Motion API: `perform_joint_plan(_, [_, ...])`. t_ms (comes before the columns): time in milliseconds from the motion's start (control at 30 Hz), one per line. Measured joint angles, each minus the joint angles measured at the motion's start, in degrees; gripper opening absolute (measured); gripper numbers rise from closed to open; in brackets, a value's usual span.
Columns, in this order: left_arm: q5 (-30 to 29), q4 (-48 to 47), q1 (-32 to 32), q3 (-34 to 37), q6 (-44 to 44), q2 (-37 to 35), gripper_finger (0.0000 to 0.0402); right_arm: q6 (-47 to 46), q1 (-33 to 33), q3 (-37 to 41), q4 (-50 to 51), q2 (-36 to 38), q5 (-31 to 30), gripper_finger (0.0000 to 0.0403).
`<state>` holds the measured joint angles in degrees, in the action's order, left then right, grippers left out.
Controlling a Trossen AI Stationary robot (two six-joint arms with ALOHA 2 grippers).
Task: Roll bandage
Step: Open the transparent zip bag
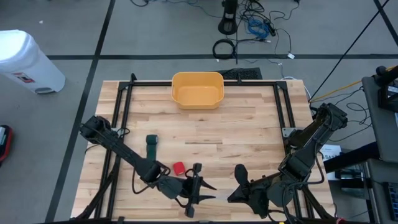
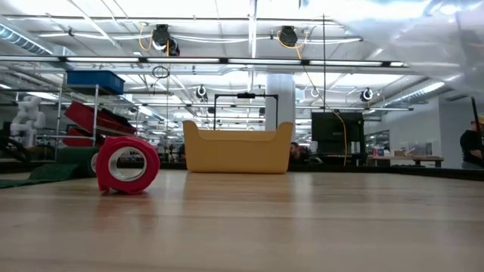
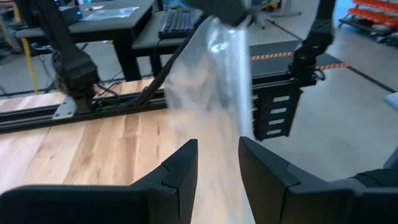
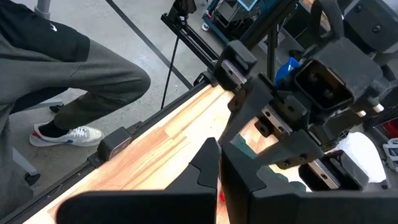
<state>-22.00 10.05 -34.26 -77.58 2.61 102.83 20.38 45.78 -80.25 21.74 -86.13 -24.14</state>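
Both arms are working well above the near edge of the desk (image 1: 249, 124), with something clear and film-like between them.

Left gripper (image 1: 198, 185): in its wrist view I am seeing a translucent strip (image 3: 214, 93) running up from between its fingers (image 3: 177, 171) toward the other arm. The fingers are standing slightly apart with the strip passing through the gap; they are not pinching it yet.

Right gripper (image 1: 239, 186): its fingers (image 4: 208, 168) are looking almost pressed together in its wrist view, likely clenched on the far end of the strip, though the strip itself is not showing there.

My reading: the film is hanging loose from the right gripper, and the left has yet to close on it.

The task's things are lying beyond the left fingers. A red bandage roll (image 1: 179, 167) is sitting just beside the left arm, wound and resting on its side in the low view (image 2: 127, 164). A dark green bandage (image 1: 151, 146) is lying farther out, partly unrolled and flat. Neither is being touched.

A yellow bin (image 1: 197, 89) is waiting at the far edge, probably for finished rolls.

A seated person's legs (image 4: 74, 74) are showing beside the desk.
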Motion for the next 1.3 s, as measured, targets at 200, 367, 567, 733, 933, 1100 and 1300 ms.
perform_joint_plan(200, [0.94, 0.55, -0.04, 0.00, 0.02, -0.02, 0.0122, 0.00, 0.02, 0.00, 0.00, 0.00, 0.00, 0.0000])
perform_joint_plan(367, [0.94, 0.56, -0.04, 0.00, 0.02, -0.02, 0.0122, 0.00, 0.01, 0.00, 0.00, 0.00, -0.02, 0.0000])
perform_joint_plan(567, [0.94, 0.54, -0.04, -0.02, 0.02, -0.02, 0.0122, 0.00, 0.02, 0.00, 0.00, 0.00, -0.02, 0.0000])
perform_joint_plan(733, [0.92, 0.54, -0.04, -0.04, 0.02, -0.04, 0.0122, 0.00, 0.01, 0.00, 0.00, 0.00, -0.02, 0.0000])
perform_joint_plan(933, [0.87, -0.09, 0.07, -0.07, 0.09, -0.04, 0.0122, 0.00, 0.00, 0.00, 0.00, 0.00, -0.02, 0.0000])
perform_joint_plan(1100, [0.85, -0.09, 0.07, -0.09, 0.09, -0.04, 0.0122, 0.20, 0.02, 0.00, -0.07, 0.00, -0.03, 0.0000])
perform_joint_plan(1300, [0.52, -0.18, 0.46, -0.11, 0.11, 0.50, 0.0122, 0.24, 0.00, 0.00, -0.51, 0.00, -0.04, 0.0000])
